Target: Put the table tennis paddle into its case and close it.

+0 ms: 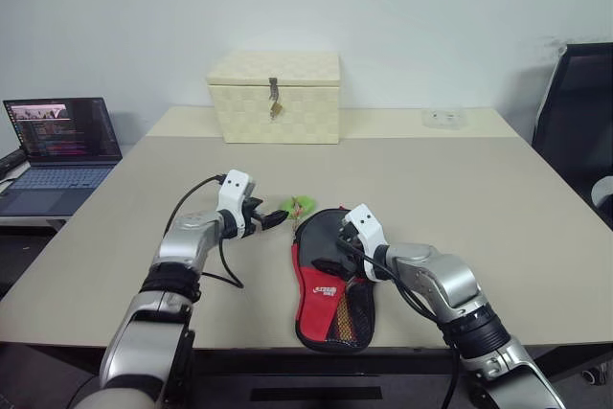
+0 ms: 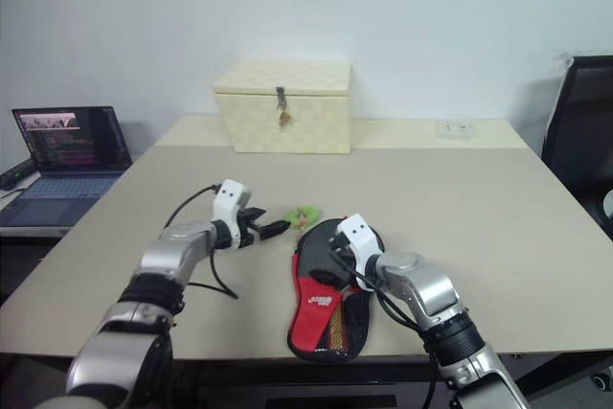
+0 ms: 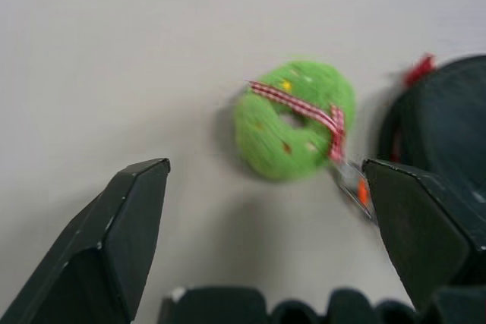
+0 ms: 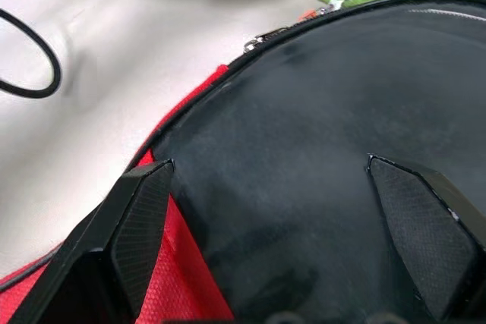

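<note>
One case [image 1: 330, 284] on the beige table [image 1: 460, 198], near the front edge: black round top, red and mesh lower front. One green ring-shaped pull tag [image 3: 292, 119] with a red-checked ribbon lies on the table just off the case's top edge, clipped to the zip. Paddle itself: can't make it out separately from the case's black top, can't tell if it's inside.

Two grippers. Left gripper [image 3: 266, 244] hovers low just beside the green tag, fingers spread wide either side of it, gripping nothing. Right gripper [image 4: 273, 240] sits over the case's black top, fingers wide apart, nothing between them; contact with the fabric unclear.

Also: one cream woven box [image 1: 276, 96] with a latch at the table's far side, one open laptop [image 1: 57, 150] on a side desk to the left, one black chair [image 1: 579, 131] at right, one small clear item [image 1: 444, 118] at the far right of the table.
</note>
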Controlling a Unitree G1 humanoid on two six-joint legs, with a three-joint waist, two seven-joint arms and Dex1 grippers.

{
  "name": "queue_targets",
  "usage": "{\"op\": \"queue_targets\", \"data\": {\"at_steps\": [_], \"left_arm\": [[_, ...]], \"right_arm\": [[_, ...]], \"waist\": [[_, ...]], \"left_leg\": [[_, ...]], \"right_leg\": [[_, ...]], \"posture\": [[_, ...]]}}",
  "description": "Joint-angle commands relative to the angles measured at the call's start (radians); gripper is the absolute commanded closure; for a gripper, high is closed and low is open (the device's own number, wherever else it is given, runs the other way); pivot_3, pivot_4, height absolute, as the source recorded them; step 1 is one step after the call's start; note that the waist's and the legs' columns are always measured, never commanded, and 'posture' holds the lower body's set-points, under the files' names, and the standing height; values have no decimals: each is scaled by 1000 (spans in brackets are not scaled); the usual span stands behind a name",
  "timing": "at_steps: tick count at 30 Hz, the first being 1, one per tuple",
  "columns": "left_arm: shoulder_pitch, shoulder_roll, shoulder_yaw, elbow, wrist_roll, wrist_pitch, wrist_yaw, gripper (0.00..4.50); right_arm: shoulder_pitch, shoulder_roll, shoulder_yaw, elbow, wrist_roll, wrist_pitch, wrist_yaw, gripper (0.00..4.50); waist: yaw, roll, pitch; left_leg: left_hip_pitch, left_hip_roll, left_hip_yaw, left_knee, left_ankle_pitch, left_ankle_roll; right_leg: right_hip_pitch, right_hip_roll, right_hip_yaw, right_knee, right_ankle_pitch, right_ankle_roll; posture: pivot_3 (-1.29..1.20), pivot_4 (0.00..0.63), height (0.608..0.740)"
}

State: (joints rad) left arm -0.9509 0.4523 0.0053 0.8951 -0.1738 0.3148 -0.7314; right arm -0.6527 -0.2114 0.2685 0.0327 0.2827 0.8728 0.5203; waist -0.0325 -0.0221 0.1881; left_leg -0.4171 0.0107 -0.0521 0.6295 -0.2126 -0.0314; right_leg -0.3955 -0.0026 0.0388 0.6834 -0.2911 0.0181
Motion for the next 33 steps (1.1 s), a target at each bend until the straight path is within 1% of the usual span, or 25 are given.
{"op": "queue_targets", "data": {"at_steps": [1, 3, 6, 14, 17, 19, 22, 23, 27, 28, 33], "left_arm": [[-132, -24, 7, 219, 46, -73, 15, 36], [-173, -33, 11, 302, 70, -104, 32, 36], [-203, -51, 20, 374, 90, -118, 47, 36], [-228, -95, 39, 427, 133, -142, 84, 36], [-237, -114, 45, 430, 145, -148, 91, 613], [-241, -119, 50, 432, 150, -149, 89, 1251], [-246, -124, 56, 434, 159, -150, 86, 2438], [-247, -125, 57, 435, 161, -151, 86, 2728], [-247, -127, 62, 435, 167, -152, 85, 4267], [-246, -127, 63, 435, 169, -153, 84, 4484], [-249, -129, 57, 436, 182, -159, 95, 4484]], "right_arm": [[6, 7, -3, -40, -12, 20, -18, 0], [12, 9, -2, -47, -16, 26, -24, 0], [21, 12, -5, -59, -19, 37, -35, 0], [38, 19, -5, -83, -27, 53, -50, 0], [40, 22, -8, -86, -29, 53, -56, 0], [41, 24, -9, -86, -31, 54, -59, 0], [42, 27, -11, -87, -31, 56, -65, 0], [42, 27, -11, -88, -30, 57, -66, 0], [28, 37, -23, -88, -34, 45, -84, 0], [23, 41, -25, -86, -36, 44, -89, 0], [26, 16, 25, -7, -83, 13, -79, 0]], "waist": [[1, 0, 0], [-2, 0, 0], [-4, 0, 0], [0, 0, 0], [0, 0, 0], [0, 0, 0], [0, 0, 0], [0, 0, 0], [0, 0, 0], [0, 0, 0], [-1, -1, 0]], "left_leg": [[0, 0, 0, 0, 0, 0], [0, -1, 1, 0, 0, 0], [0, -1, 1, 0, 0, 0], [0, 0, 0, 1, 0, 0], [0, -1, 0, 1, 0, 0], [0, -1, 0, 1, 0, 0], [0, -1, 0, 1, 0, 0], [0, -1, 0, 1, 0, 0], [1, -1, 0, 1, 0, -1], [1, -1, 0, 2, 0, -1], [1, -1, 0, 2, 1, -1]], "right_leg": [[0, 0, 0, 0, 0, 0], [0, 0, 0, 0, 0, 0], [-1, 0, 1, 0, 0, 0], [0, 0, 0, 2, 0, 0], [-1, 0, 0, 3, 0, 0], [-1, 0, 0, 3, 0, 0], [-1, 0, 0, 4, 0, 0], [-1, 0, 0, 4, 0, 0], [-1, 0, 0, 5, 0, 0], [-1, 0, 0, 5, 0, 0], [-1, 0, 1, 6, 0, 0]], "posture": [[0, 150, 740], [0, 150, 740], [0, 150, 740], [0, 150, 740], [0, 150, 740], [0, 150, 740], [0, 150, 740], [0, 150, 740], [0, 150, 740], [0, 150, 740], [0, 150, 740]]}}
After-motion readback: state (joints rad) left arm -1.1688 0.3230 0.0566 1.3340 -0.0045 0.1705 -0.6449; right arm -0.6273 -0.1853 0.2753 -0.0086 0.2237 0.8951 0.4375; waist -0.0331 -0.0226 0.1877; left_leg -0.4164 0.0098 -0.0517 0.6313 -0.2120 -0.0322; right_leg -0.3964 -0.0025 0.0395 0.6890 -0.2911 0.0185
